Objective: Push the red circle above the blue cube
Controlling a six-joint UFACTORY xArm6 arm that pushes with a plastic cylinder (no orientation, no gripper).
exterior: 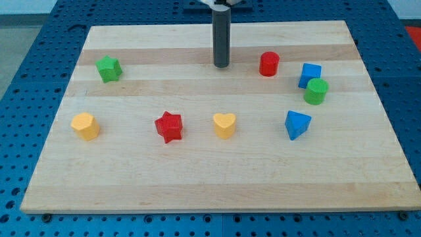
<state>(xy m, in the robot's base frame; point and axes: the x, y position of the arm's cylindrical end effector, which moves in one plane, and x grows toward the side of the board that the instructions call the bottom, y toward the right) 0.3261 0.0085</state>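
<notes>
We found the task barely begun, as far as this view let us judge. The red circle (269,64) stood in the upper part of the wooden tabletop (197,184), to the view's left of the blue cube (310,74) and only slightly nearer the view's top than it. The two were near each other but apart, with bare wood showing between them. For the goal, the red circle needed to sit toward the view's top from the blue cube, so it had to travel to the view's right and a little upward.

Our tip (221,65) rested on the tabletop to the view's left of the red circle, at about the same height in the view, with a clear gap between them. It touched no block. We had no claw to speak of, only the straight rod, so there was nothing to be apart or together. That placement looked suited to a push toward the view's right, though a straight push seemed likely to run the red circle into the blue cube's upper corner.

The green cylinder (316,91) sat touching or just beside the blue cube's lower right side, so any knock to the cube might have shifted it too.
</notes>
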